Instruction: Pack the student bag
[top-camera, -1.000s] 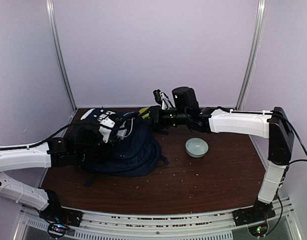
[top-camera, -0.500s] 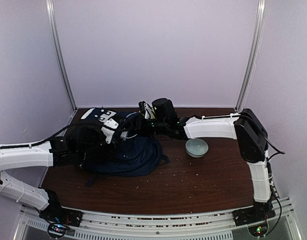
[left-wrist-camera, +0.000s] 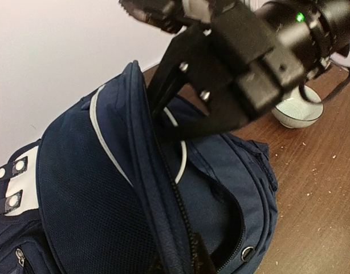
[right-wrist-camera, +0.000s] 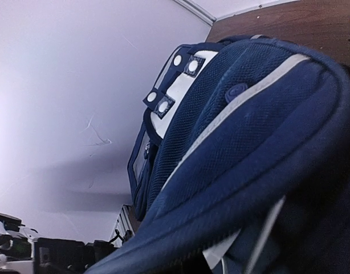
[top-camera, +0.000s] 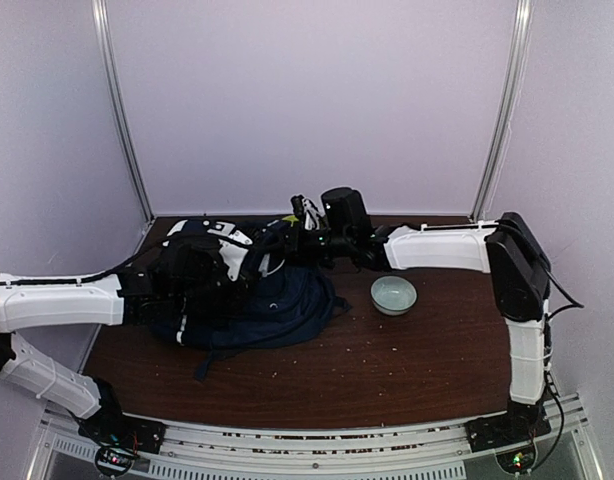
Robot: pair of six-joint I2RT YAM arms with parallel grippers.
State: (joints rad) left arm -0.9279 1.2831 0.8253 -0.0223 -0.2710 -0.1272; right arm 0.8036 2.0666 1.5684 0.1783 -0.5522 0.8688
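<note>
The left gripper (top-camera: 237, 262) is clenched on the raised zip edge of the navy-blue fabric student bag (top-camera: 287, 305), which lies far left on the brown wooden table (top-camera: 407, 350). The right gripper (top-camera: 289, 238) is closed inside the bag's mouth; what is grasped cannot be told. The rim could be snagged and the bag dragged when the gripper is withdrawn. A second ago the right gripper was held outside the bag, further right.

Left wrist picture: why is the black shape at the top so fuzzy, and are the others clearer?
Left wrist view: the right arm sits close to the lens, out of focus, while the student bag is sharp; right wrist view: the bag's mesh is crisp, its lower-right corner dark and soft; top external view: dim, even light, black arm parts merging with the bag.
</note>
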